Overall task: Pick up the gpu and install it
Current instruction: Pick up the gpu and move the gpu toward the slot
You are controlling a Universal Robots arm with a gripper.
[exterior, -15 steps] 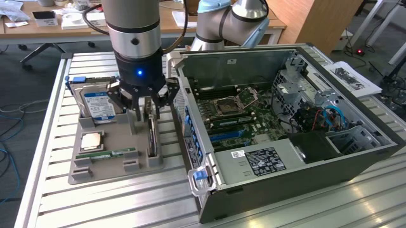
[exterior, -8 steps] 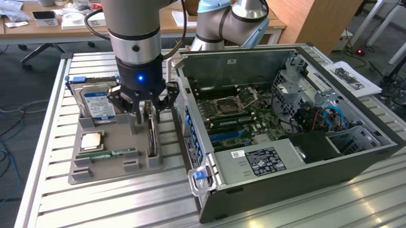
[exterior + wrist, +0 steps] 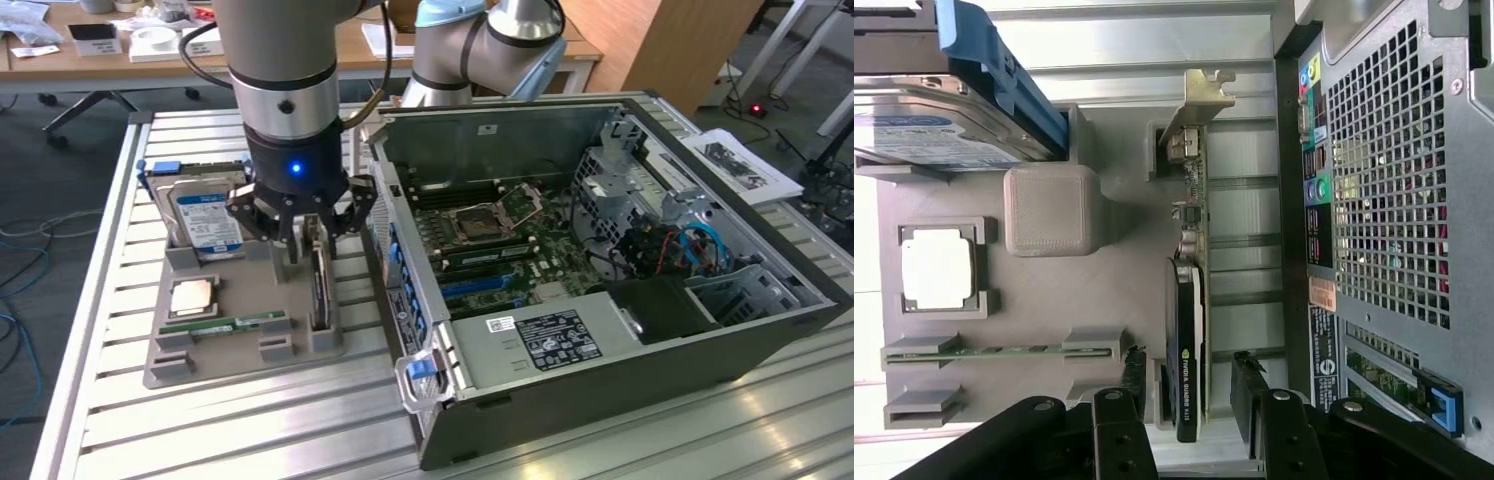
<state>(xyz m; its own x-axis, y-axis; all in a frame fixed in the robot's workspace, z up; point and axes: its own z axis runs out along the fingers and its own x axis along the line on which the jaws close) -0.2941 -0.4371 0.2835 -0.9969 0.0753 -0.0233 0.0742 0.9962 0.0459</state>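
Note:
The gpu [image 3: 320,292] is a thin dark card with a metal end bracket, standing on its long edge in a slot of the grey holder tray [image 3: 214,365]. In the wrist view the gpu [image 3: 1186,340] runs lengthwise, bracket at its far end. My gripper [image 3: 311,238] hangs straight down over the card's near part. It is open, with one finger [image 3: 1137,378] on each side of the card and a small gap on both sides. Nothing is gripped.
The tray also holds a silver hard drive [image 3: 203,218], a square processor [image 3: 191,297] and a green memory stick [image 3: 220,325]. The opened computer case [image 3: 747,330] lies close to the tray on the exterior view's right, motherboard [image 3: 494,240] exposed. A second arm [image 3: 481,45] stands behind.

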